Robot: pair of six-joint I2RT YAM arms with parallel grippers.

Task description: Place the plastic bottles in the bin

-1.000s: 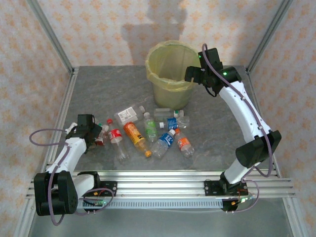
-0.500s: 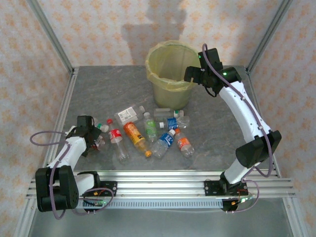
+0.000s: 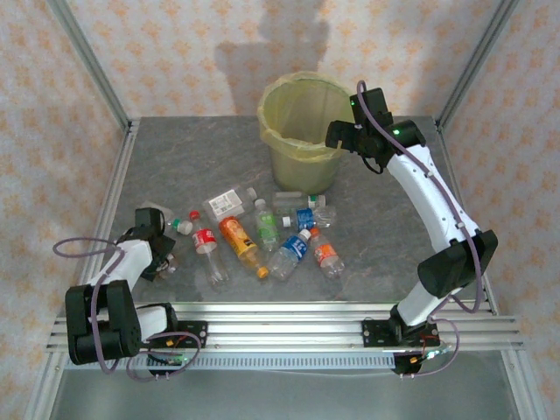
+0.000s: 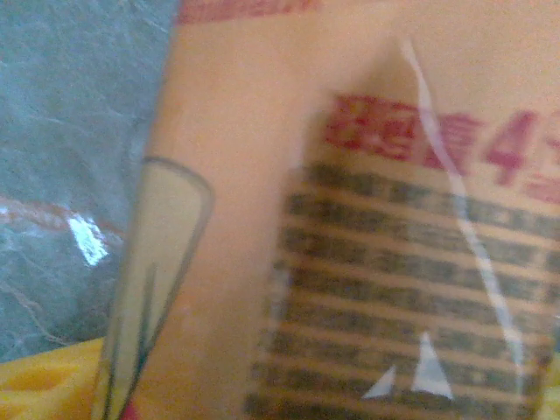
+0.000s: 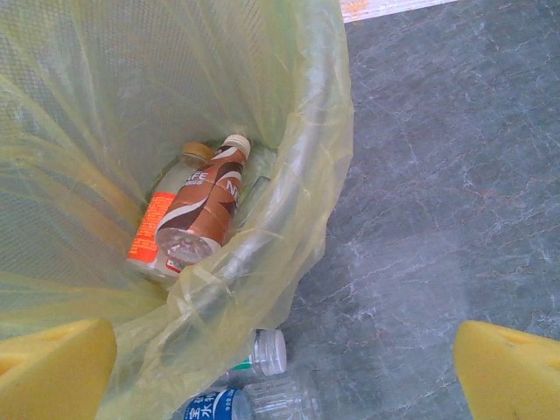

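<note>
The left gripper [image 3: 163, 258], far near-left of the bin [image 3: 297, 162], is being spanned by 1 orange-labelled bottle [image 4: 350, 175] lying crosswise between its pads [image 4: 44, 385]; whether it is being gripped cannot be told.

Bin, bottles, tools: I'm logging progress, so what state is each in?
bin, upright, lined, at least two bottles inside
bottles on the table, lying on their sides
right tool, open, above the bin rim
left tool, close against an orange label, grip unclear

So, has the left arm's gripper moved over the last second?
Yes. The left gripper has shifted toward the near aluminium rail, away from the round yellow-bagged bin.
</note>
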